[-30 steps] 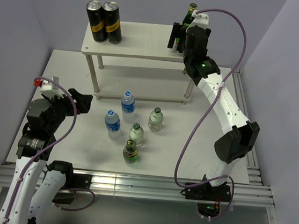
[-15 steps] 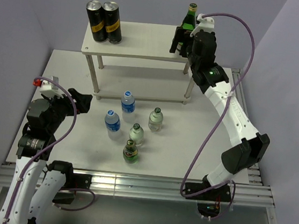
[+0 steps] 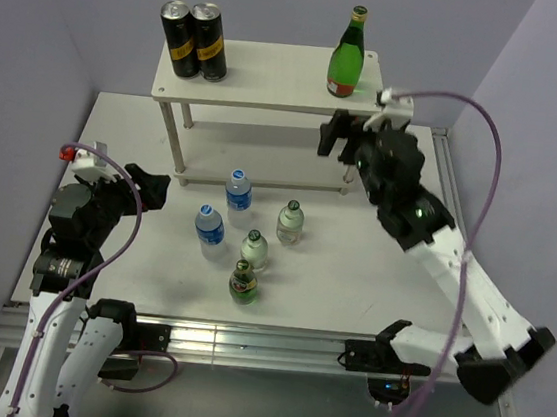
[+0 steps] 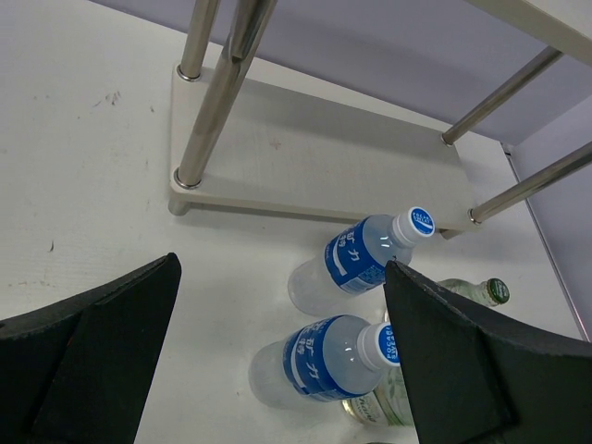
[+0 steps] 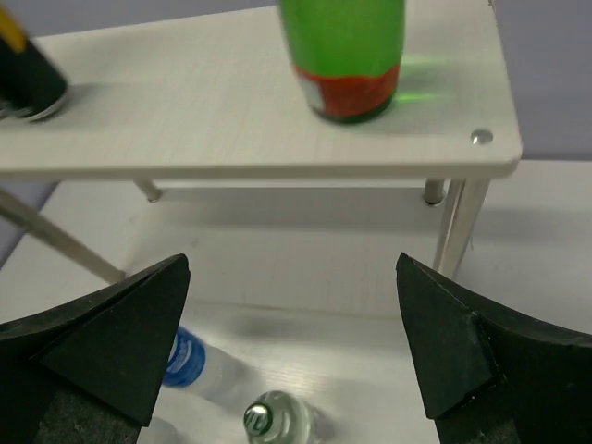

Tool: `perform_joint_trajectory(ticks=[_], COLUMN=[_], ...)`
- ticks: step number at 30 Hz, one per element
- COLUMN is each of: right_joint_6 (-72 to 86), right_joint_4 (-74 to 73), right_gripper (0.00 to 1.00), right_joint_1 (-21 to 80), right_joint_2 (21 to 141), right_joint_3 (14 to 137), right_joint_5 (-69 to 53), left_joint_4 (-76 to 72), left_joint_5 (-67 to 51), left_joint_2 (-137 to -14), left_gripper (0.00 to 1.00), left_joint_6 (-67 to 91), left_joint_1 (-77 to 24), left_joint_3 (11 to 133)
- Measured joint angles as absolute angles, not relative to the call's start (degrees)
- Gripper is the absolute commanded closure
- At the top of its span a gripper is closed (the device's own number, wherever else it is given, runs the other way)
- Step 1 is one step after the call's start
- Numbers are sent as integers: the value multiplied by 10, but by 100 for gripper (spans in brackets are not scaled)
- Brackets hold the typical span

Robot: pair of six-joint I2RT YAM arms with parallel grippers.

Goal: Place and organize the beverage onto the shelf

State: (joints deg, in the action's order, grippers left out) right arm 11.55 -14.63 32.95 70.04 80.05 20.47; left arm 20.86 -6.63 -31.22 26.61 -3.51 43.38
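Right end effector (image 3: 339, 140) hangs wide open and empty just in front of the right front corner of the shelf (image 3: 262, 86), touching nothing. The green bottle (image 3: 345, 63) stands upright and free near the right end of the top board. Two black cans (image 3: 197, 40) stand side by side at the left end, with room showing between them and the bottle.

I judge the step in hand to be fetching the next drink from the worktop (image 3: 391, 282). The clear bottle (image 3: 291, 222) is nearest to this arm. A good approach comes in nearly level from the right and closes on the body, since its neighbours sit close. Two water bottles (image 3: 239, 194) and two more small bottles (image 3: 254, 250) crowd its left side and could be knocked over.

The shelf's front right leg (image 3: 351, 172) stands just beside the arm's path, and the top board's edge could catch a bottle being lifted. Left end effector (image 3: 150, 192) is also spread wide, holding nothing and facing the water bottles.
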Motion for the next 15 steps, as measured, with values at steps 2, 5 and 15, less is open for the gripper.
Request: perform_joint_trajectory(ticks=[2, 5, 15], right_joint_6=[128, 156, 273], right_joint_4=[-142, -147, -147], right_gripper=[0, 0, 0], right_joint_1=[376, 446, 571], right_joint_2=[622, 508, 436], right_joint_3=[722, 620, 414], right_joint_5=[222, 233, 267], left_joint_4=[209, 208, 208], left_joint_5=[-66, -67, -66], left_joint_2=[-312, -312, -312], left_gripper=[1, 1, 1], left_joint_6=[266, 266, 266], left_joint_1=[-34, -33, -30], left_joint_3=[434, 434, 434])
